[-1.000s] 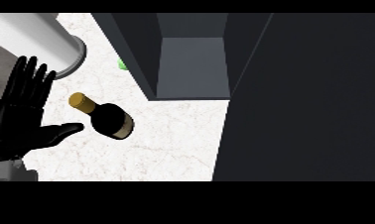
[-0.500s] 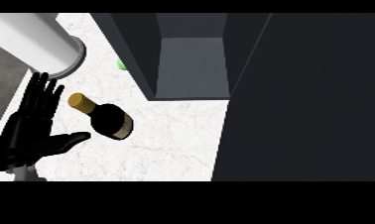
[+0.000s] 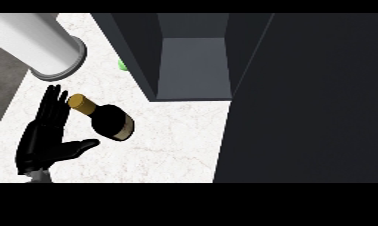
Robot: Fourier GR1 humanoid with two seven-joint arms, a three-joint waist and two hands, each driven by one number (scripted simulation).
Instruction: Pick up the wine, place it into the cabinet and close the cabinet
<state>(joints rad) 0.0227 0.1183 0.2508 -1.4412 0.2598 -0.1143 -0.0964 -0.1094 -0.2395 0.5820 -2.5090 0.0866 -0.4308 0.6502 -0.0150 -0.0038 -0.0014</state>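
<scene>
Our left hand (image 3: 46,140) has its fingers straight and spread wide, thumb stuck out to the side, holding nothing; the fingertips now sit just beside the gold-capped neck of the wine bottle (image 3: 103,117), where a second ago they stood further off and higher on the counter. So the hand has slid down and in toward the bottle, and the gap between thumb and fingers now opens toward its dark body. The bottle stands upright on the white speckled counter (image 3: 177,140), neck pointing up, in much the same spot as before. Beyond it the cabinet (image 3: 193,65) stands open, its grey inside bare, with the dark door (image 3: 303,100) swung out at the right. A grey cylinder (image 3: 40,45) crosses the upper left, and a small green thing (image 3: 122,64) peeks out by the cabinet wall. Our right hand does not show. We judge the grasp is next: the fingers must curl round the bottle before any lift.
</scene>
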